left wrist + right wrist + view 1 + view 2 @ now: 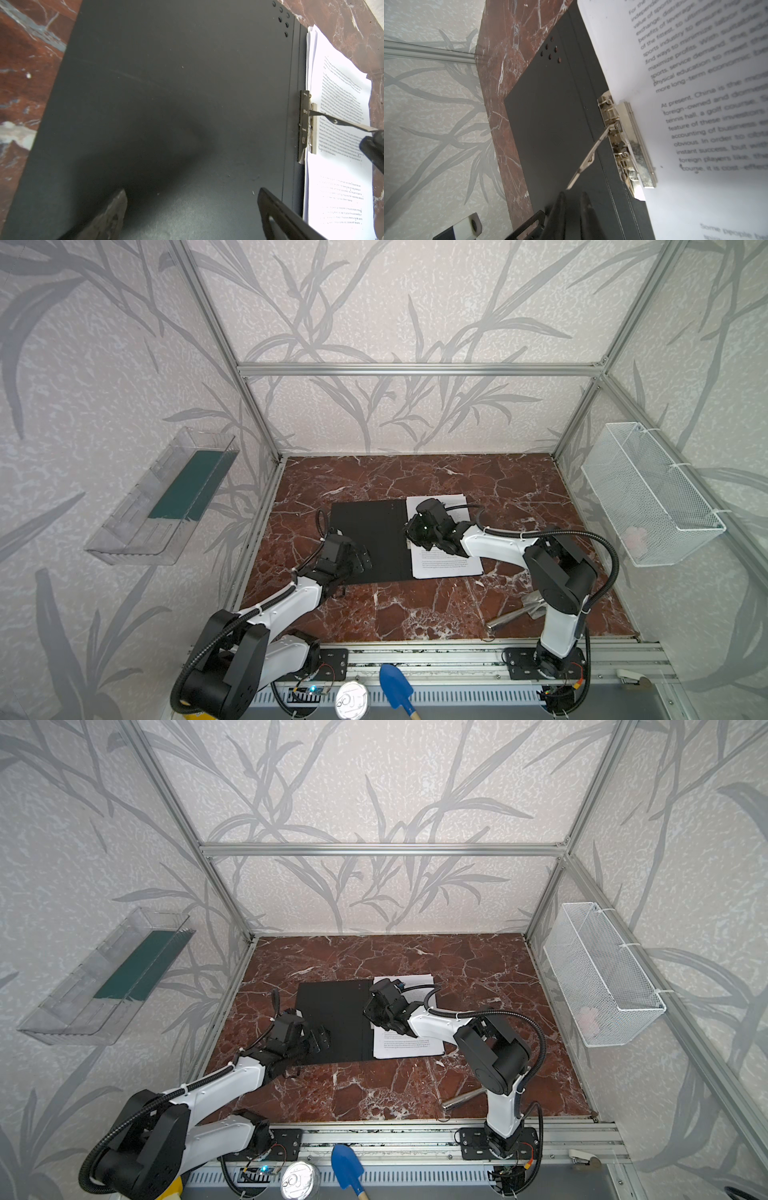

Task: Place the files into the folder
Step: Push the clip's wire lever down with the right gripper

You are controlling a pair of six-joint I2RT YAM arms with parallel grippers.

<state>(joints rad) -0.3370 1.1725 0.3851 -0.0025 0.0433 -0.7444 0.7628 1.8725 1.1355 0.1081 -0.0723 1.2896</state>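
Raised silver clip lever (591, 149) likely frees white printed sheets (716, 124); whether my right pincer (573, 199) clamps it I cannot tell; left pincer (192, 192) apart.

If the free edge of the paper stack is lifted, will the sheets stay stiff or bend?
Probably floppy: the files are thin loose sheets, with corners fanned apart. They would likely bend up rather than slide away, because the metal clip lies over their edge inside the folder. Its lever stands raised, so that hold may be weak.
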